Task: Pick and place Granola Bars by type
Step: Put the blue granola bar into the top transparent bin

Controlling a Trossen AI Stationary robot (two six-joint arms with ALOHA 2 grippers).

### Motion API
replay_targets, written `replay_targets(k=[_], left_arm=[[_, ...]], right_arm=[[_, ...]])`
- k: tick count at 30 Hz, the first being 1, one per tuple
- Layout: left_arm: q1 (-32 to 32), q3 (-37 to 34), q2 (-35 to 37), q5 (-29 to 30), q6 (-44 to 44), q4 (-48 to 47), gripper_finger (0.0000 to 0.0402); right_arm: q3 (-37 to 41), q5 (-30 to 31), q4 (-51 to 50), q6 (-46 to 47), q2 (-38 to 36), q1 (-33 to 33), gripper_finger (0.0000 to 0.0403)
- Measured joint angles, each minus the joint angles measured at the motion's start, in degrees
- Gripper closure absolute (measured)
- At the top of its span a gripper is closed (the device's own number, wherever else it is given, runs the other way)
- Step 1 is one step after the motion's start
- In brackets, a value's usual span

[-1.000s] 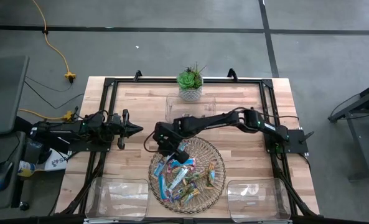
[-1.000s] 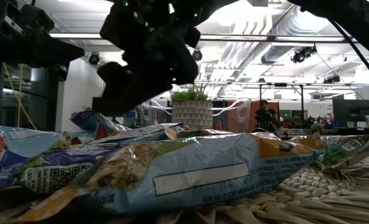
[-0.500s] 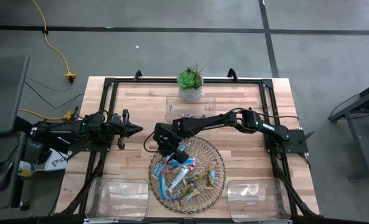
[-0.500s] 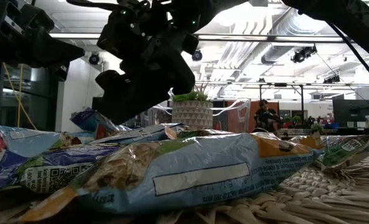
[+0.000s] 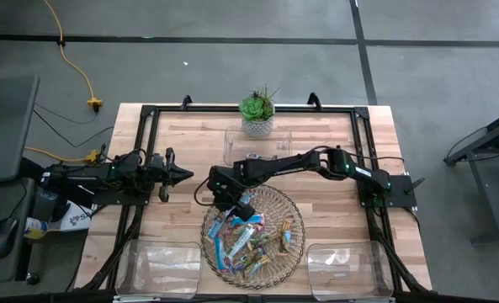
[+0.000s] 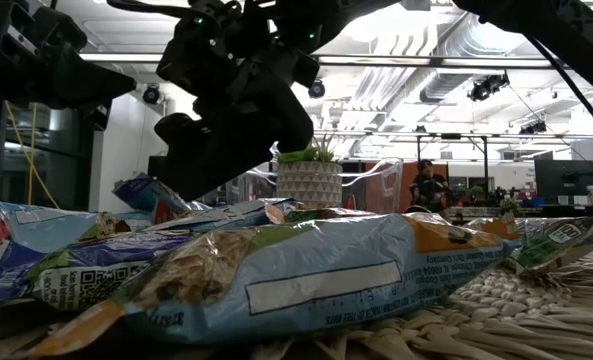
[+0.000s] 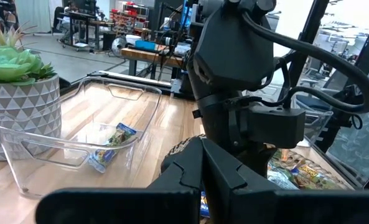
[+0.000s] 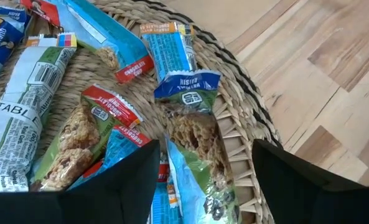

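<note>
Many granola bars [image 5: 251, 238] in blue, green-tan and red-marked wrappers lie heaped in the round wicker tray [image 5: 293, 204]. They fill the low view [image 6: 306, 275]. My right gripper [image 8: 203, 149] is open just above the bars at the tray's far left part [image 5: 242, 204]. Its fingers stand on either side of a blue-green bar [image 8: 193, 134] that lies flat on the wicker. It hangs over the heap in the low view [image 6: 226, 120]. My left gripper [image 5: 186, 175] is shut and empty over the table's left part, pointing right.
A clear bin [image 5: 257, 145] holding one bar stands at the far middle, in front of a potted plant [image 5: 257, 114]. Two more clear bins stand at the near left [image 5: 161, 263] and near right [image 5: 350, 263]. Bare wood lies around the tray.
My right gripper has sunk a little toward the bars in the tray, then kept still. The bars have not moved.
</note>
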State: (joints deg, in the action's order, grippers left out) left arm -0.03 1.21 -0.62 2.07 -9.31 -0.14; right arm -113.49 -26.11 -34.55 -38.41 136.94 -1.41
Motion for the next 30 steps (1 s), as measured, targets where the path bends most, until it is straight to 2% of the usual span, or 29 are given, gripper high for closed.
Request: replay_targets(k=[21, 30], left_arm=[[0.0, 0.0, 0.0, 0.0, 0.0, 0.0, 0.0401], [0.0, 0.0, 0.0, 0.0, 0.0, 0.0, 0.0401]], right_arm=[[0.0, -0.7, 1.6, 1.5, 1.5, 0.0, 0.0164], [0.0, -1.3, 0.3, 2.6, 1.5, 0.2, 0.0196]])
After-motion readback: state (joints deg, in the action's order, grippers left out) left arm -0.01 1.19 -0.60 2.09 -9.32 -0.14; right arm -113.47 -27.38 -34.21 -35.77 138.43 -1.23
